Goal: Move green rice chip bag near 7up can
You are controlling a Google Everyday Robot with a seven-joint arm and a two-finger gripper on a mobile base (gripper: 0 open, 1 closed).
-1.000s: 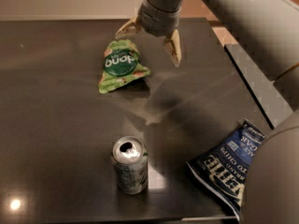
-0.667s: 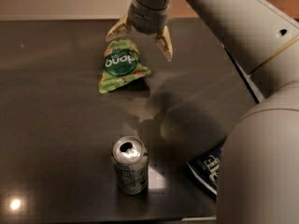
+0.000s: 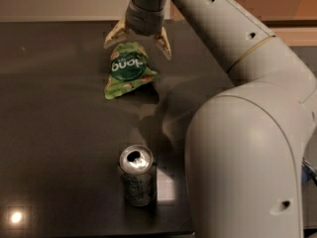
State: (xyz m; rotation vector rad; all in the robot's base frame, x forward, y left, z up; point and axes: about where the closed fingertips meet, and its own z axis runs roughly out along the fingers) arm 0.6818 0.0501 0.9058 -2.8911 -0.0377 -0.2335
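1. Camera view looks down on a dark, glossy tabletop (image 3: 54,113) that fills most of the frame, with a pale wall strip along the upper edge.
2. Near the upper centre lies the small crinkled light-green rice chip bag (image 3: 126,72), with a dark green round logo and white lettering facing up. It rests on the table, its narrower end pointing to the top of the frame.
3. Directly over the top edge of that bag hangs the two-finger gripper (image 3: 138,41). Its jaws are spread wide, with the tan fingers (image 3: 163,41) angled outward on either side of the bag's upper end.
4. Whether either fingertip touches the bag cannot be told; nothing is clamped between them.
5. Lower centre of the frame holds the silver-topped aluminium 7up can (image 3: 137,176), which stands upright with its opened top showing and a greenish-grey printed side.
6. Can and bag are well apart, with bare table and the arm's shadow between them; the can sits below the bag and slightly to the right of it.
7. A thick light-grey robot arm (image 3: 242,148) sweeps from the lower right up to the gripper and covers much of the frame's right side.
8. A small bright glare spot (image 3: 16,216) shows on the table in the lower left corner.
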